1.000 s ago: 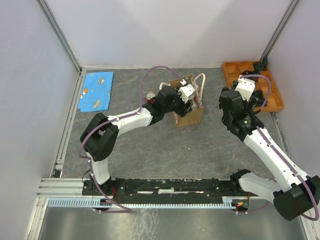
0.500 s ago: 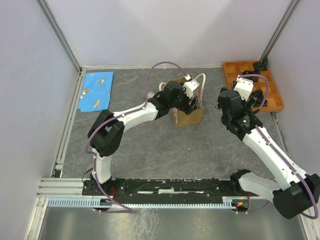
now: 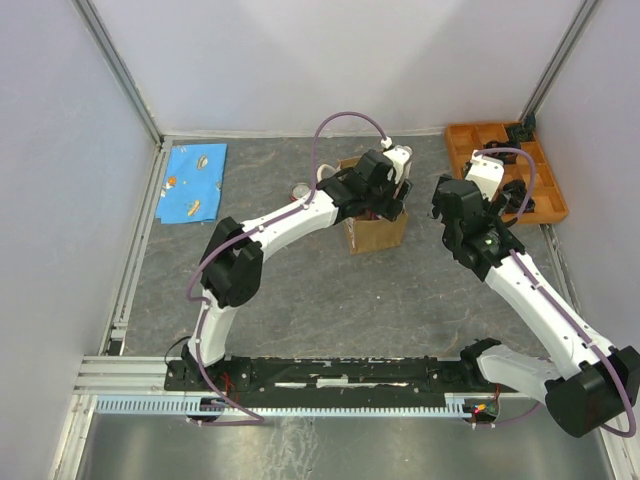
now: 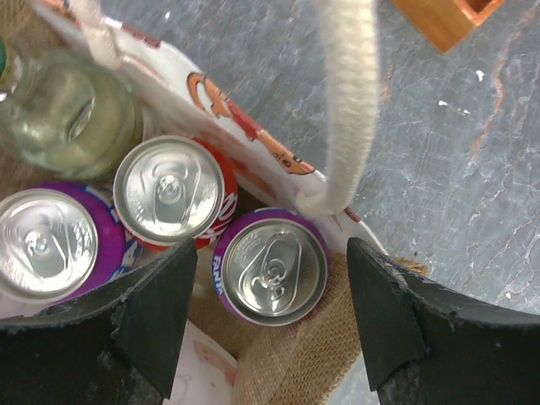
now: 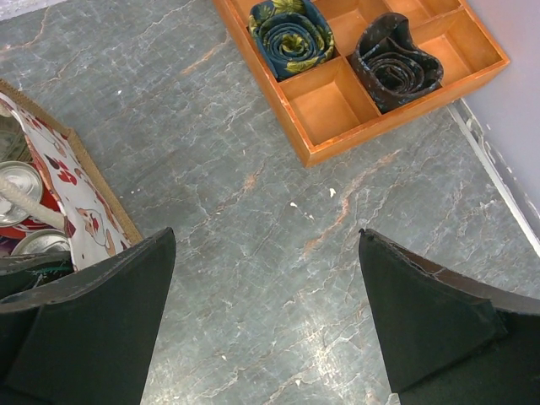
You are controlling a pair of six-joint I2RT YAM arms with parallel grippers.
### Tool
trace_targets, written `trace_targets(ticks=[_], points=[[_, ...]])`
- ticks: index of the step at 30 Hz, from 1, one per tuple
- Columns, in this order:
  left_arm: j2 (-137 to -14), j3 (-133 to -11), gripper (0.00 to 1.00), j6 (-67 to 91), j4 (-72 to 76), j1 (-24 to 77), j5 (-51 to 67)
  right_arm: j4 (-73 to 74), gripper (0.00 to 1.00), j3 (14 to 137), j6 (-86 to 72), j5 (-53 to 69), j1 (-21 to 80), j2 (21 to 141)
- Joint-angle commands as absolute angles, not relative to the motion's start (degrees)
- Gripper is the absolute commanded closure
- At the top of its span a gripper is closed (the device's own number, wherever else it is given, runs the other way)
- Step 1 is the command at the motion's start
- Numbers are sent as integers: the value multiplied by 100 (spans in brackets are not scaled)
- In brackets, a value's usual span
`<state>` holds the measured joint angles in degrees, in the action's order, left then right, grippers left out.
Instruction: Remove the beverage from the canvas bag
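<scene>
Above the canvas bag (image 3: 376,234), the left hand (image 4: 270,255) hangs wide open, straddling a purple can (image 4: 272,268).

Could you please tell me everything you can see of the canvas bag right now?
The canvas bag is a small tan, burlap-like tote, upright and open on the grey table. Its lining is white with an orange-red print; a thick cream rope handle arches over the mouth. Inside stand a red can, a clear bottle and two purple cans. The left gripper hangs open over it, fingers either side of the purple can by the handle.
</scene>
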<state>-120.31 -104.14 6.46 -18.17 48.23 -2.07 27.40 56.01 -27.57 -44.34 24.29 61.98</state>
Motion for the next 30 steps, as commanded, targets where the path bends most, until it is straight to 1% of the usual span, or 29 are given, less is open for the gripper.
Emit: trace_targets(ticks=[1,5,11,22,30], points=[[-12128,-10888,23,1403,-2612,4906,-786,2547,3,5685,-2741,-4350,2414,6054],[-12109,-10922,23,1321,-2816,5058,-1286,2568,3,5615,-2784,-4342,2411,5943],[-12272,-10993,23,1395,-2925,5066,-1129,2566,3,5538,-2927,-4264,2411,5863],[-12472,-11190,10,1524,-2915,5064,-766,2499,3,5484,-3032,-4110,2415,5893],[-12694,-11220,9,1479,-3034,5071,-794,2459,3,5546,-3067,-3976,2415,6041]])
